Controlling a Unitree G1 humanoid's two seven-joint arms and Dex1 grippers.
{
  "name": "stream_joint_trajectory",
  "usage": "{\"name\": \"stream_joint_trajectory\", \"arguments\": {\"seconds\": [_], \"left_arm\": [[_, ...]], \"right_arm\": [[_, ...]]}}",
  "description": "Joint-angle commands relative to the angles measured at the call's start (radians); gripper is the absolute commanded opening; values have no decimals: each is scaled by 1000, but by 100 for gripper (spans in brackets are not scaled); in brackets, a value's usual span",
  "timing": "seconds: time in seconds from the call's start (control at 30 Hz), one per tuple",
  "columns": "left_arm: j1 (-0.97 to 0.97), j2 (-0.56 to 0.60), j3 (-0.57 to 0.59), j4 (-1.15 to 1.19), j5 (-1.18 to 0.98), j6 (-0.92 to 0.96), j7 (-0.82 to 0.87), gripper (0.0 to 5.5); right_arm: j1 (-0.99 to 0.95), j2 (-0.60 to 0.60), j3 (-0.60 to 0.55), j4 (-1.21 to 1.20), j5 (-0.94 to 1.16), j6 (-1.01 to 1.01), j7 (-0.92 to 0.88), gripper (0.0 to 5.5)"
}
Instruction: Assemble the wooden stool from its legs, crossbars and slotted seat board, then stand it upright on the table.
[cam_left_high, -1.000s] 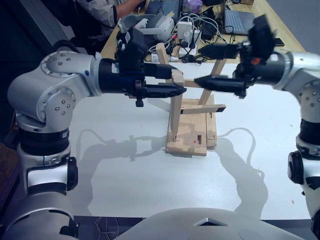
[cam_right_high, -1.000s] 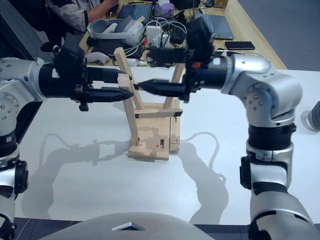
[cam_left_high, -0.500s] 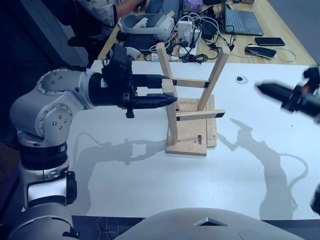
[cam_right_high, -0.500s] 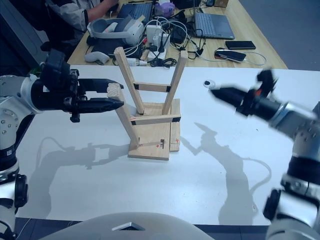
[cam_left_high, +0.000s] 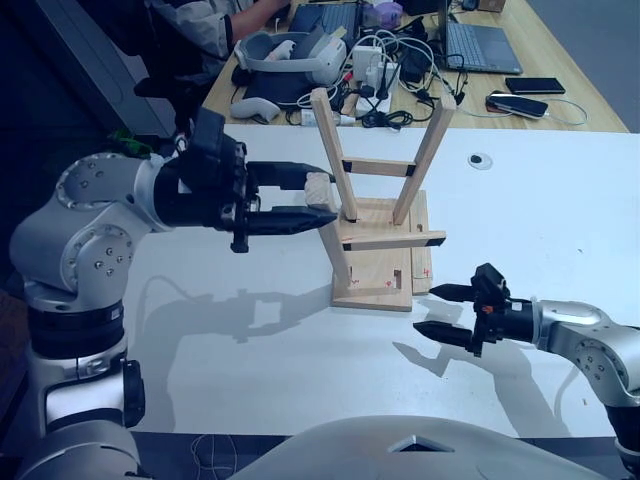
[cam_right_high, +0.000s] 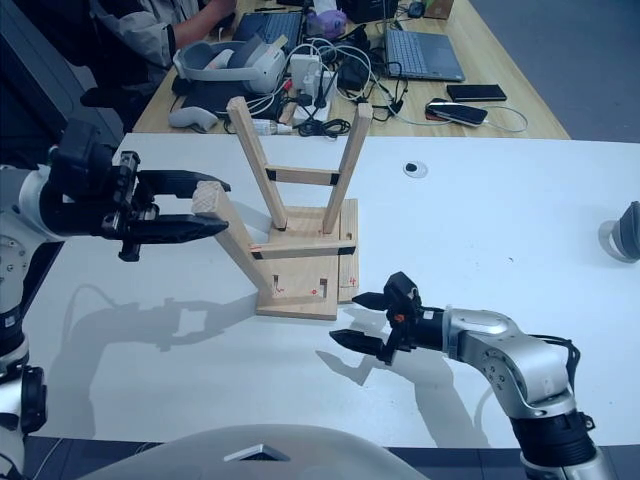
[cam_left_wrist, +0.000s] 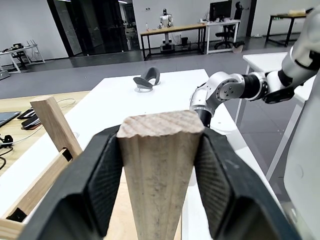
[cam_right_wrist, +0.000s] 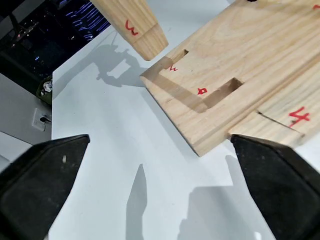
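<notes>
While the left fingers (cam_left_high: 285, 220) clamp one leg (cam_left_high: 338, 262) of three, the right fingers (cam_left_high: 438, 333) gape empty near the seat board (cam_left_high: 378, 270).

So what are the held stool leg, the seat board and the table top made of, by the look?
Stool leg: pale unfinished wood, probably pine; end grain and streaks show.
Seat board: same bare light wood, grain lines, red pen marks.
Table top: smooth matte white, likely laminate or painted board.
</notes>
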Motion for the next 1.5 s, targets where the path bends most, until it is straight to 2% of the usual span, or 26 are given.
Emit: {"name": "stream_joint_trajectory", "arguments": {"seconds": [0.03, 0.43, 0.63, 1.07, 1.5], "left_arm": [[11, -2, -37, 0, 64, -69, 4, 202], [9, -28, -92, -4, 99, -155, -8, 202], [52, -31, -110, -28, 107, -179, -15, 202], [124, -23, -175, -37, 146, -265, -32, 202], [89, 44, -95, -79, -5, -151, -28, 202]], "right_arm": [[-79, 31, 97, 9, -99, -83, -17, 540], [-202, 74, 239, 148, -257, -201, 21, 540], [-229, 73, 227, 196, -254, -176, 41, 540], [-261, 80, 248, 288, -379, -264, 10, 540], [-289, 133, 188, 399, -413, -306, -51, 540]]}}
